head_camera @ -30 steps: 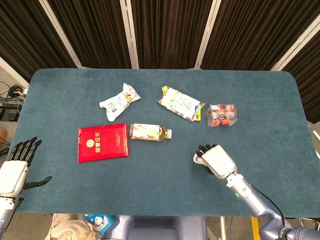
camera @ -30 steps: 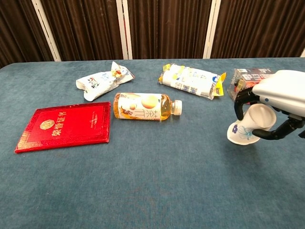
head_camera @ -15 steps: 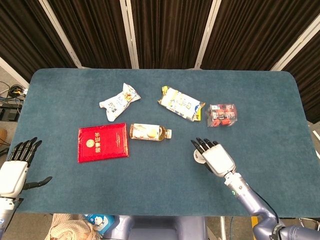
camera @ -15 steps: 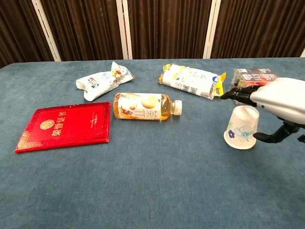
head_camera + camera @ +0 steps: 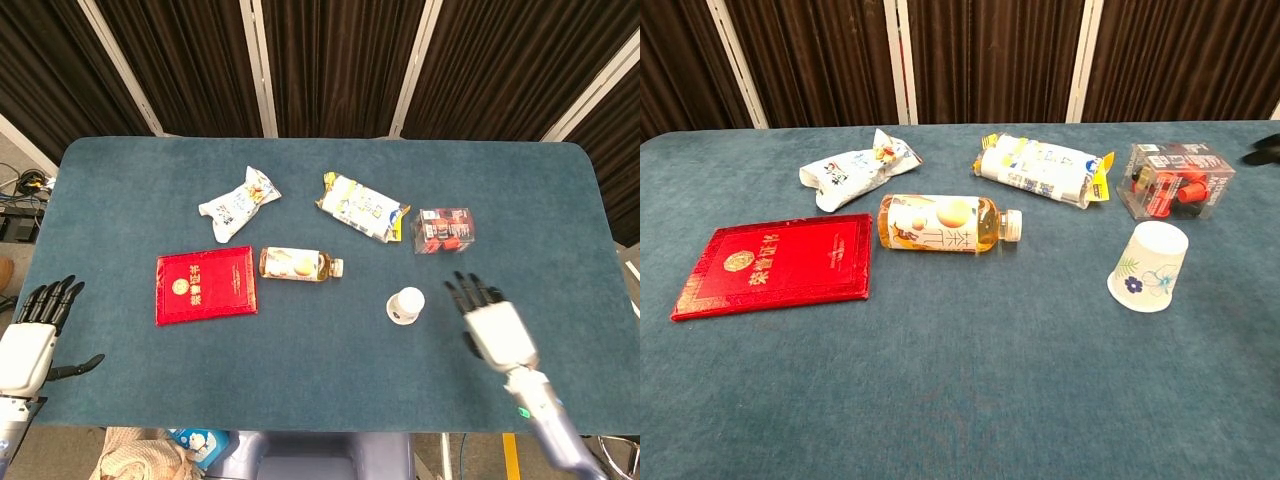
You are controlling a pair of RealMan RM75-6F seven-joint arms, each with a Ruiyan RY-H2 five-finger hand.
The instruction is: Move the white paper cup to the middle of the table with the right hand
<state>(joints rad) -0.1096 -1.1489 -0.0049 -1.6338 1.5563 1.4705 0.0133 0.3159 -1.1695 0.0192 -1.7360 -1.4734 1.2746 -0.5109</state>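
White paper cup [image 5: 406, 305] with a blue flower print stands upside down on the blue felt bench [image 5: 560, 220], right of frame centre, just released. Right hand [image 5: 489, 325] hovers just right of it, fingers spread, holding nothing. Left hand [image 5: 35, 335] hovers at the lower left edge, fingers apart, empty.

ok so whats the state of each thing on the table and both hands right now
white paper cup: upside down, standing free on the table
right hand: open, fingers spread, apart from the cup
left hand: open, holding nothing, at the table's near left corner
tea bottle: lying on its side, cap on
red booklet: closed, flat
white snack bag: lying crumpled
yellow-edged packet: lying flat
clear box: closed
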